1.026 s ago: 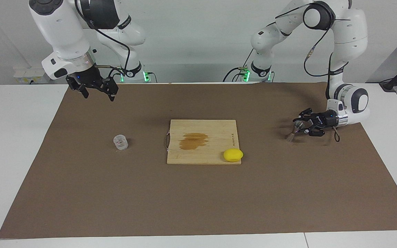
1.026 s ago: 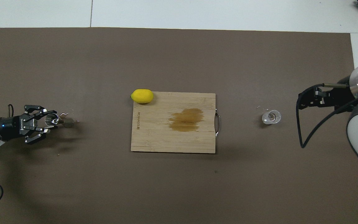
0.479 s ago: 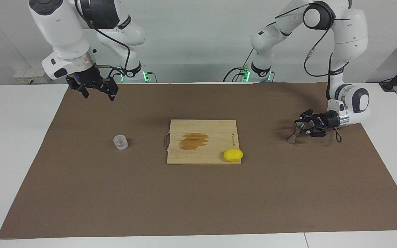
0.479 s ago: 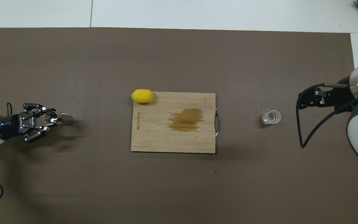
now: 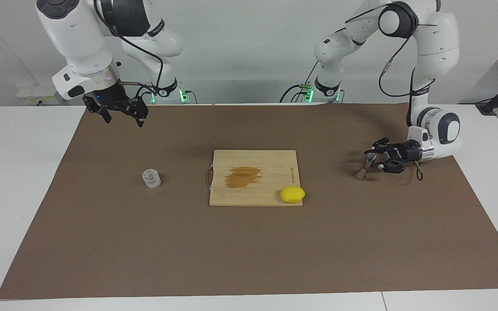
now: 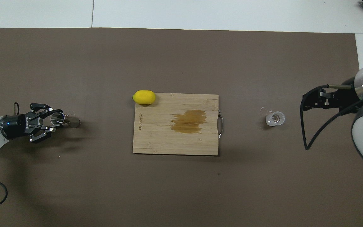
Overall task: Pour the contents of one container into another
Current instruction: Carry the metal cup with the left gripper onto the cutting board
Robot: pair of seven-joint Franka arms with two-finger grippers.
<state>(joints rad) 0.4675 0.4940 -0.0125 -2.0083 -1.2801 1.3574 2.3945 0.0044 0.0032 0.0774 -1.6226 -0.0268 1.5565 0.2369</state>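
Note:
The small clear cup (image 5: pixel 151 178) (image 6: pixel 275 118) stands upright on the brown mat toward the right arm's end of the table. High over the mat, closer to the robots than that cup, my right gripper (image 5: pixel 123 121) (image 6: pixel 304 102) hangs open and holds nothing. The silvery hourglass jigger (image 5: pixel 360 173) (image 6: pixel 73 122) is at the left arm's end, tilted, low over the mat. My left gripper (image 5: pixel 370 160) (image 6: pixel 53 121) reaches in sideways and is shut on its upper cone. Whether the jigger's lower end touches the mat I cannot tell.
A wooden cutting board (image 5: pixel 275 160) (image 6: pixel 156 142) with a brown stain lies mid-table. A yellow lemon (image 5: pixel 292 194) (image 6: pixel 144 97) rests at the board's corner, on the side away from the robots and toward the left arm. White tabletop (image 5: pixel 24 181) borders the mat.
My left gripper closed the last bit on the jigger and has carried it a short way toward the cutting board. The right arm waits unmoved.

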